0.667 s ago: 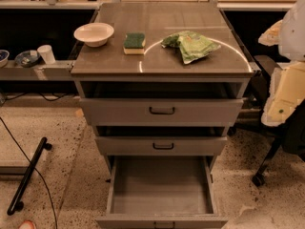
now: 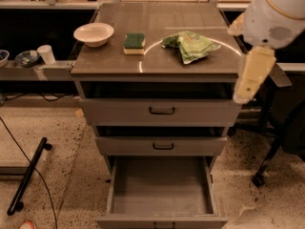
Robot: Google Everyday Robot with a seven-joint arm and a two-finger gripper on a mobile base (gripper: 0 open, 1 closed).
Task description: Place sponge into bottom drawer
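Note:
The sponge (image 2: 134, 42), dark green over pale yellow foam, lies on the cabinet top (image 2: 157, 63) between a white bowl and a light-green bag. The bottom drawer (image 2: 162, 190) is pulled open and its grey tray is bare. My gripper (image 2: 249, 82) hangs at the right, beside the cabinet's right edge well above the height of its top. It is well to the right of the sponge and touches nothing.
A white bowl (image 2: 94, 34) stands left of the sponge and a wrinkly light-green bag (image 2: 190, 45) lies to its right. Two shallower drawers (image 2: 162, 111) are slightly open above. A cup (image 2: 46, 54) sits on a side ledge. A black bar (image 2: 28, 175) lies on the floor.
My arm and gripper have moved left and slightly up, closer to the cabinet's right edge. The sponge, bowl, bag and drawers have not moved.

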